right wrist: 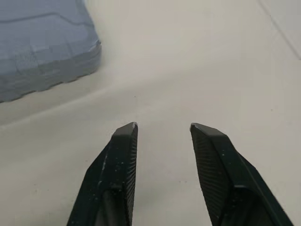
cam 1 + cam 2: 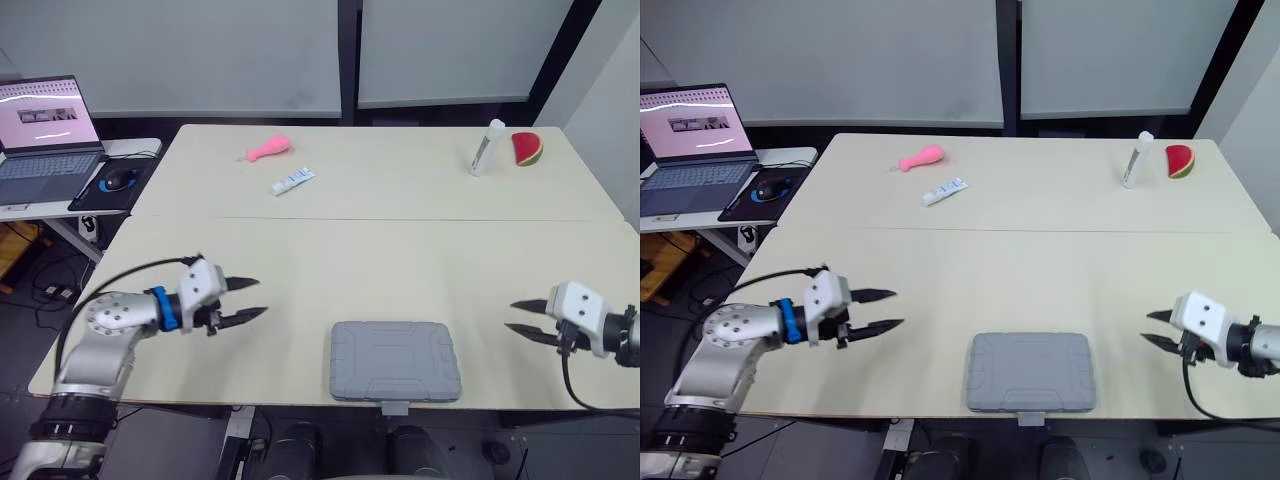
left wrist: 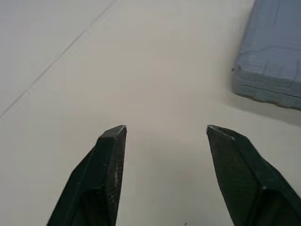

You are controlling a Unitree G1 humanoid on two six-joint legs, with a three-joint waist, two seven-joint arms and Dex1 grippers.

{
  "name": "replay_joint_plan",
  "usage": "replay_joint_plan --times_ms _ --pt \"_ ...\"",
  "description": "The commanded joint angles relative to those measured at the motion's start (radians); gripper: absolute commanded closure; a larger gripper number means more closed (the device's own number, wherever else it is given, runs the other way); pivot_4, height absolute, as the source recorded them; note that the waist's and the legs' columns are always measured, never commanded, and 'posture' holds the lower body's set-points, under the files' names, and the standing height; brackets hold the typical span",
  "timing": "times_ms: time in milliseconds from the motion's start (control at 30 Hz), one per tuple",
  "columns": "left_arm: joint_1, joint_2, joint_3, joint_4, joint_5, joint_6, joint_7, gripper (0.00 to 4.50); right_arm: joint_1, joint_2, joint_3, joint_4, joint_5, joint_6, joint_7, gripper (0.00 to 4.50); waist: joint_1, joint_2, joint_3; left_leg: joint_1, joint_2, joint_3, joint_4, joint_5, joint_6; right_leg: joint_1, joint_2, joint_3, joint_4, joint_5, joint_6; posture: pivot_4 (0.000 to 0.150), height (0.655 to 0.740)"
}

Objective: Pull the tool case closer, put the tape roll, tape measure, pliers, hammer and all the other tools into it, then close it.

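The flat grey ribbed plastic tool case (image 2: 395, 360) lies shut on the beige table (image 2: 400, 240), between the left gripper (image 2: 262, 297) and the right gripper (image 2: 509, 315) and near each. Both grippers have their fingers spread apart and hold nothing. With the lid down, pulling, packing and closing all look done. The eye views take in a pink toy (image 2: 268, 149) and a white tube (image 2: 487, 147) far beyond both grippers. The wrist views add the case's closed side seam up close.
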Motion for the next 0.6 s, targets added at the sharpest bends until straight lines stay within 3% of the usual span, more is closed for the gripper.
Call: replay_joint_plan --times_ms 33,100,233,600 --pt "-0.028 -0.006 0.035 0.05 -0.006 -0.02 0.028 0.5 -0.053 0.003 -0.031 0.019 0.019 -0.006 -0.007 1.63 0.0 0.0 0.0 0.0 0.0 0.0 0.0 0.0 0.0 0.0 0.0 0.0 0.0 0.0 0.0 0.15 0.74" --pt "-0.029 -0.018 0.031 0.06 0.005 -0.034 0.046 0.0 -0.074 0.011 -0.032 0.031 0.019 -0.002 -0.013 1.23 0.0 0.0 0.0 0.0 0.0 0.0 0.0 0.001 -0.001 0.0 0.0 0.0 0.0 0.0 0.0 0.15 0.74" --pt "-0.021 -0.031 0.025 0.052 0.017 -0.042 0.069 0.0 -0.078 0.015 -0.033 0.037 0.026 0.014 -0.007 0.03 0.0 0.0 0.0 -0.001 0.0 0.0 0.0 0.001 -0.002 0.0 0.0 0.0 0.0 0.0 0.0 0.15 0.74" --pt "-0.046 -0.038 -0.002 0.1 0.145 -0.115 0.202 0.0 -0.039 0.045 -0.05 -0.023 0.014 0.056 -0.073 0.03 0.0 0.0 0.0 -0.001 0.0 0.0 0.0 0.001 -0.002 -0.001 0.0 0.001 0.0 0.0 0.0 0.15 0.74"
